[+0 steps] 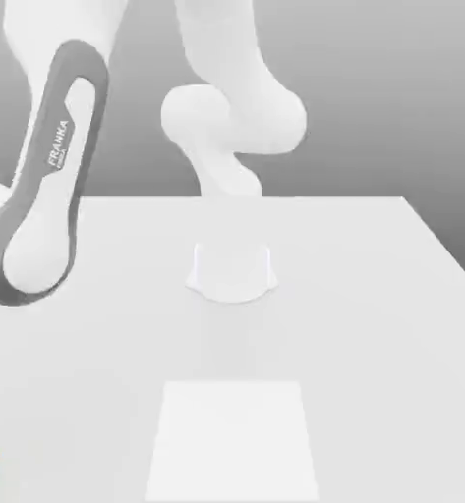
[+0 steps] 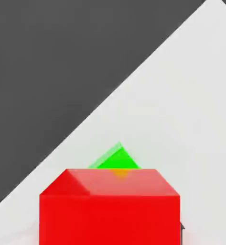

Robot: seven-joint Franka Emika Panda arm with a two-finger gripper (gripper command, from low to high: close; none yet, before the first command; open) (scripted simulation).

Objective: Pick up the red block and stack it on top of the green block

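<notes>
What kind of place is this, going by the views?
Likely a simulated robot test scene: a plain white table, a Franka arm, and red and green blocks.

The bright red cube-shaped block point(image 2: 110, 220) looks smooth, with a faint sheen; the bright green cube-shaped block point(image 2: 118, 159) looks smooth; the white plastic-looking arm point(image 1: 231, 108) appears smooth.

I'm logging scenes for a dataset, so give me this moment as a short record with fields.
surface: pale flat tabletop
nearer the hand camera: bright red cube, plain faces
beyond it: bright green cube, partly hidden by the red one
arm: white, jointed, dark grey trim
green cube in exterior view: cut off at the left edge, low down
</notes>
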